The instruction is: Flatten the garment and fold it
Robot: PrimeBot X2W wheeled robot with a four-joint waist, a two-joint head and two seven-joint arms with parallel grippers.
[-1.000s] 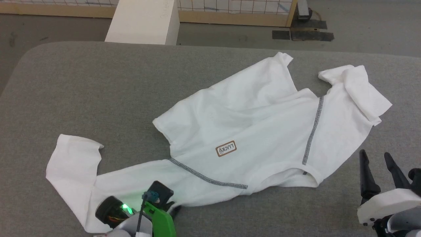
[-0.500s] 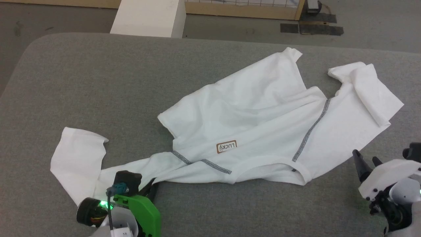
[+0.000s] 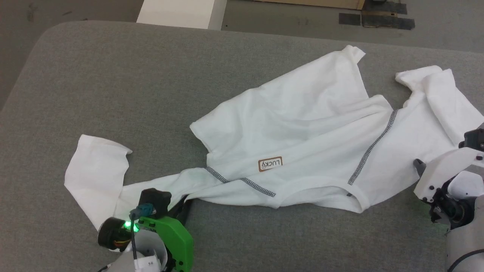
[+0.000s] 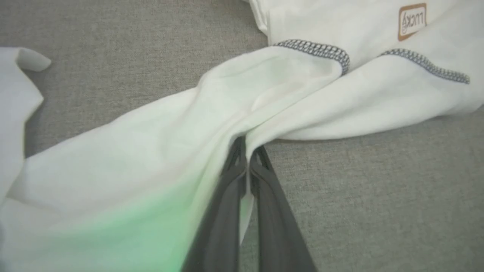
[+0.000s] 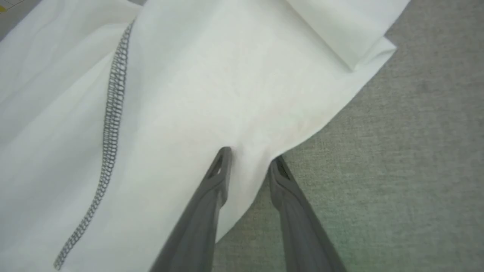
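The garment, a white shirt with dark zigzag seams and a small brown label, lies crumpled across the grey table. My left gripper is at the shirt's near-left part, shut on a bunched fold of fabric; in the left wrist view the garment is drawn into the pinched tips of the left gripper. My right gripper sits at the shirt's near-right edge. In the right wrist view the right gripper stands partly open astride the garment edge, one finger over the cloth.
A white box stands on the floor beyond the table's far edge. Dark tape patches mark the floor at the back right. Bare grey table surface spreads to the left and along the near edge.
The head camera has tilted, shifting the whole picture. My left gripper closed on the fabric and bunched it. My right gripper moved up to the shirt's edge and its jaws narrowed.
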